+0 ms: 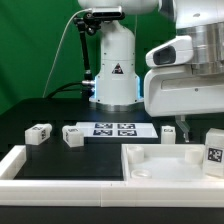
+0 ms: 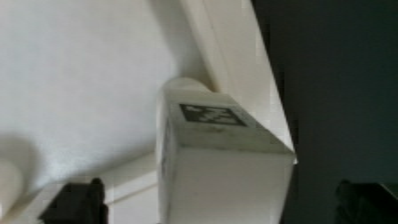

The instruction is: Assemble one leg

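We see arm pointing down, gripper (image 1: 170, 130) at panel's (image 1: 150, 168) 4 o'clock corner; jaws spread wide, straddling leg (image 2: 217, 135), no contact.

Robotics lab, test-bench setup. White robot arm (image 1: 112, 60) stands at the desk's 12 o'clock, with a triangle warning sticker (image 1: 116, 70) on its base and a blue light (image 1: 100, 97) at its foot. Black cable (image 1: 70, 45) runs off toward 10 o'clock. Plain green backdrop (image 1: 30, 50) behind. Desk (image 1: 20, 125) is matte black. Flat white marker board (image 1: 112, 129) with black-and-white square tags (image 1: 124, 128) lies mid-desk. Small white pegs (image 1: 40, 133) at 9 o'clock carry similar tags. White moulded panel (image 1: 160, 165) at 5 o'clock. Wrist view shows one tag close up on white plastic, blurred.
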Motion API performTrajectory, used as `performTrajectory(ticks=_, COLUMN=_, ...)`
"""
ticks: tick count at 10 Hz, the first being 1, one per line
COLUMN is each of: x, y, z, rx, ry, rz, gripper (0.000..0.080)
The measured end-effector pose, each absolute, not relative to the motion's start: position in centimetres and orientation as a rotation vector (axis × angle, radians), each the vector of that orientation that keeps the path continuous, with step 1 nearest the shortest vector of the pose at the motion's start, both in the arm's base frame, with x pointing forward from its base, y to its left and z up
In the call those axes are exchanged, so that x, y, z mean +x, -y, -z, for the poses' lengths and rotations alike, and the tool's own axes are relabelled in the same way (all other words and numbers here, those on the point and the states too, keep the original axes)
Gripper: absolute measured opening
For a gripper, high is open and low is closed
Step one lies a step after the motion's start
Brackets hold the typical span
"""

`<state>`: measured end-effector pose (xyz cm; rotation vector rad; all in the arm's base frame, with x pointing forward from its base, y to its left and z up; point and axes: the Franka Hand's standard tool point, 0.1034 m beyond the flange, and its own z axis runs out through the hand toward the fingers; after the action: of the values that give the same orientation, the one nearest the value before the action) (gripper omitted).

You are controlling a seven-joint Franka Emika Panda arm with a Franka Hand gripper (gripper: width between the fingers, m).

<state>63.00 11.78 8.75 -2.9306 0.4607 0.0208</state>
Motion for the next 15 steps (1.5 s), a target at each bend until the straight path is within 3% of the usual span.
performTrajectory(ticks=2, x=63.0, y=-11.8, z=-8.75, rx=-2.927, ry=-0.476, rz=-0.022, gripper=0.0622)
performTrajectory(ticks=4, x=63.02, y=-11.72, z=-8.77, rx=-2.928, ry=-0.477, rz=-0.021, gripper=0.0296)
performTrajectory(ticks=9, x=63.02, y=-11.48, z=-8.72, rx=-2.906, ry=-0.599, rz=-0.028, gripper=0.0297)
performTrajectory(ticks=15, x=63.09, y=-10.82, z=-8.56, rx=-2.45, ry=-1.652, rz=-0.127, gripper=0.0298)
